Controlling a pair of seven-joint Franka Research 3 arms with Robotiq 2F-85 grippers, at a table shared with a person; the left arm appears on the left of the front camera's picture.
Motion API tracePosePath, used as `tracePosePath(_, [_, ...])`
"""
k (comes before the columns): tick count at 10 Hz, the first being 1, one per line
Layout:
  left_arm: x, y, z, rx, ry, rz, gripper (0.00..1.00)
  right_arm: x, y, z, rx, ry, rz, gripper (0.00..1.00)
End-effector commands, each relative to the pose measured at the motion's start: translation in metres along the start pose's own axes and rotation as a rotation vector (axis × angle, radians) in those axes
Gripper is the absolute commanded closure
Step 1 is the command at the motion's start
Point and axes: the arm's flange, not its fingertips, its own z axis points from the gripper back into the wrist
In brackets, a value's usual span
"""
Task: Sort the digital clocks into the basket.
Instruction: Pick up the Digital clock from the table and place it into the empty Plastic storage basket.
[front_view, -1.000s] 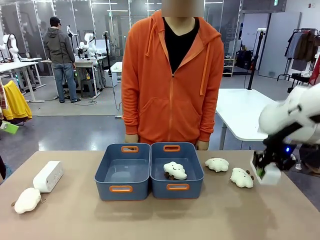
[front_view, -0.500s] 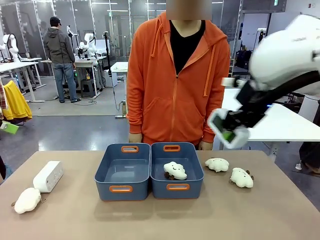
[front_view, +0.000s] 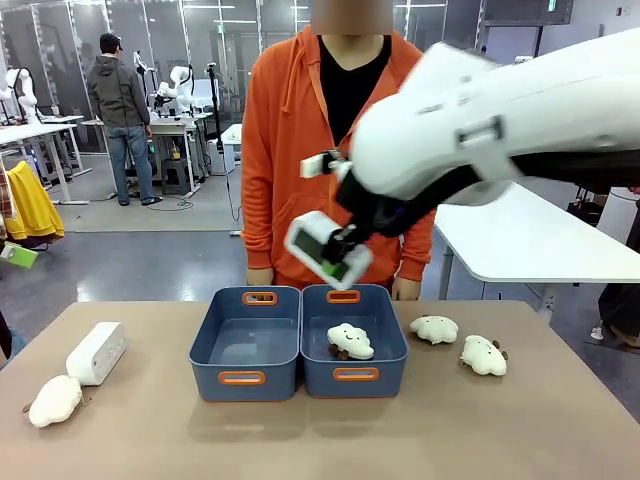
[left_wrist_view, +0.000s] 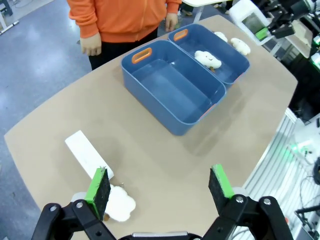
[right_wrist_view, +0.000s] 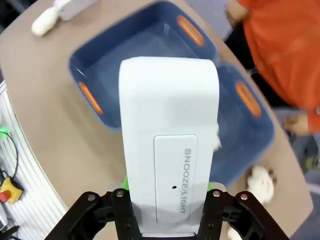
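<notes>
A white digital clock (front_view: 322, 249) hangs in the air above the two blue-grey baskets, my right gripper (front_view: 343, 243) shut on it. In the right wrist view that clock (right_wrist_view: 169, 135) is upright between the fingers, in front of parts of both baskets. The empty basket (front_view: 270, 385) stands beside its twin (front_view: 320, 385), which holds a white plush (front_view: 349, 340). A second digital clock (front_view: 96, 352) lies at the table's left. My left gripper (left_wrist_view: 160, 185) stands open high over that clock (left_wrist_view: 86, 154), nothing between its green pads (left_wrist_view: 99, 186).
A person in an orange hoodie (front_view: 300, 160) stands at the far edge behind the baskets. Plush toys lie at the near left (front_view: 55, 400) and at the right (front_view: 434, 329) (front_view: 484, 356). The table's front strip is bare.
My right arm has swung up and leftward from the table's right edge, carrying the clock, and now holds it over the baskets. Things on the table have not moved.
</notes>
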Motion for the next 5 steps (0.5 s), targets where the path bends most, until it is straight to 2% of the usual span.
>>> tracePosePath(1, [0.001, 0.001, 0.001, -0.021, -0.009, -0.004, 0.0, 0.042, -0.007, -0.049, 0.008, 0.002, 0.143, 0.78])
tracePosePath(3, [0.001, 0.001, 0.001, -0.021, -0.009, -0.004, 0.0, 0.062, -0.002, -0.101, 0.06, 0.087, 0.228, 0.78])
tracePosePath(5, [0.001, 0.001, 0.001, -0.021, -0.009, -0.004, 0.0, 0.066, 0.01, -0.141, 0.11, 0.12, 0.223, 0.78])
